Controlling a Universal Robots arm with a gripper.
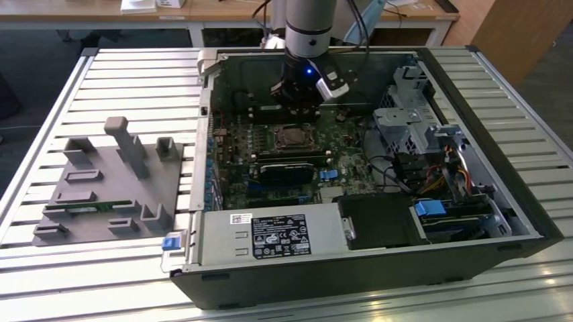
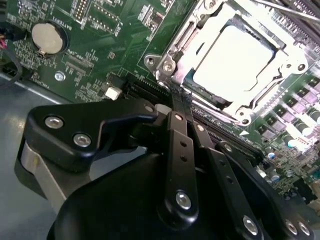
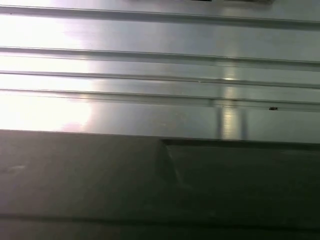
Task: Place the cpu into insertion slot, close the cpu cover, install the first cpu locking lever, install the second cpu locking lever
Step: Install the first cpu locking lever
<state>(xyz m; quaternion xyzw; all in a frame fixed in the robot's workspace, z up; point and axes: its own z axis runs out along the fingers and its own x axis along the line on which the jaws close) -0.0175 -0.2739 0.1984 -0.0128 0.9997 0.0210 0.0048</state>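
The end effector hangs low inside the open computer case, over the motherboard. In the second wrist view its two black fingers lie side by side with no gap showing between them, so they look drawn together and hold nothing; the tips end right at the near corner of the socket.

The cpu already sits in the insertion slot, its pale metal top bright under the light. The cpu cover appears to lie flat around it, framing the chip through its square window, though glare washes out the far edge and I cannot be sure it is fully seated. A thin wire that may be a locking lever runs along the far side of the socket, away from the end effector.

The relation that matters: the socket lies just ahead of the fingertips, along the line the fingers point, with its nearest corner almost under them. In the exterior view the slot shows just below the end effector, towards the case's open front.

A round coin battery sits well off to the side of the fingers. The case rests on a slatted metal bench.
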